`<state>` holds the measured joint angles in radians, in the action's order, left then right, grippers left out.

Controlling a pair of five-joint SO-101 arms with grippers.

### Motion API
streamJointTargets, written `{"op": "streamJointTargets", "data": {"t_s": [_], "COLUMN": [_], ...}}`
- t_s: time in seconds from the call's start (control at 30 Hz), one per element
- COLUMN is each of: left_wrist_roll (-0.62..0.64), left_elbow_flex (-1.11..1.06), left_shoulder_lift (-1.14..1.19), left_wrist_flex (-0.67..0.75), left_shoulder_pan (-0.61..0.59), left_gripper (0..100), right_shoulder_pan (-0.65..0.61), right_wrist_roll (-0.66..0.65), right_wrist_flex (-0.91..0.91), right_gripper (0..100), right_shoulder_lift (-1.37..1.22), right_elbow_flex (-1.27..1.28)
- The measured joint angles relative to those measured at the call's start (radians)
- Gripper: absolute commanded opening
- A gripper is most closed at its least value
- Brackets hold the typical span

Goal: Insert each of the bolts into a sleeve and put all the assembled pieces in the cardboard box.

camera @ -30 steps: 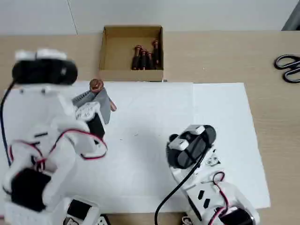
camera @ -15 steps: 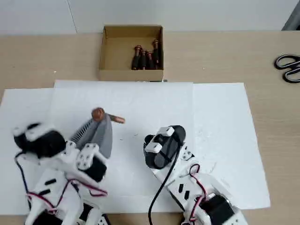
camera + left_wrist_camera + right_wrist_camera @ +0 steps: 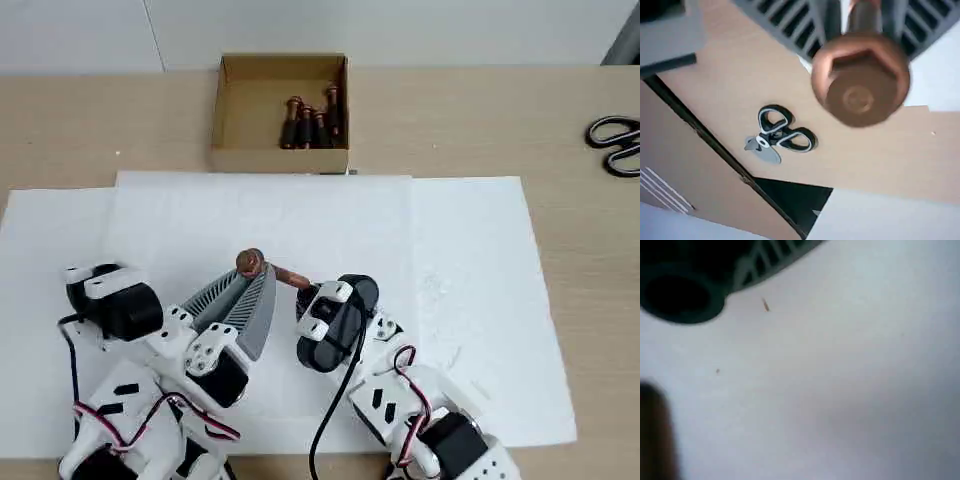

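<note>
Since prior frame: left gripper [image 3: 256,282] carried copper hex-head bolt [image 3: 278,273] rightward; right arm [image 3: 335,316] edged left.

High view: left gripper clenched on bolt over white paper sheet [image 3: 470,260], tip beside right arm. Brown cardboard box [image 3: 280,160], assembled pieces [image 3: 312,122] inside, well apart.

Left wrist view: bolt head [image 3: 860,80] between grey ribbed fingers [image 3: 790,22].

Right wrist view: its grip cannot tell.

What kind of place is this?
Probably a workshop or lab desk for robot practice. A wooden table is covered with white paper, the left gripper holds a bolt, and a cardboard box collects assembled pieces.
</note>
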<state>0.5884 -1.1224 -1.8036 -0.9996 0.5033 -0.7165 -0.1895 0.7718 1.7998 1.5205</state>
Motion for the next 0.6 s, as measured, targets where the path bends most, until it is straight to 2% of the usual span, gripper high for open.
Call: {"op": "streamJointTargets", "data": {"t_s": [0.13,0.4,0.6], "left_wrist_roll": [0.0,-0.025,-0.028], "left_elbow_flex": [0.0,0.0,0.0], "left_shoulder_lift": [-0.002,-0.002,-0.002], "left_wrist_flex": [-0.054,-0.055,-0.055], "left_shoulder_pan": [0.006,0.006,0.006], "left_gripper": [1,1,1], "right_shoulder_pan": [0.0,0.0,0.0], "right_wrist_roll": [0.0,-0.092,-0.103], "right_wrist_flex": [0.0,0.0,0.0], "right_gripper": [0.4,0.4,0.4], "right_shoulder_lift": [0.0,0.0,0.0], "right_elbow_flex": [0.0,-0.008,-0.009]}}
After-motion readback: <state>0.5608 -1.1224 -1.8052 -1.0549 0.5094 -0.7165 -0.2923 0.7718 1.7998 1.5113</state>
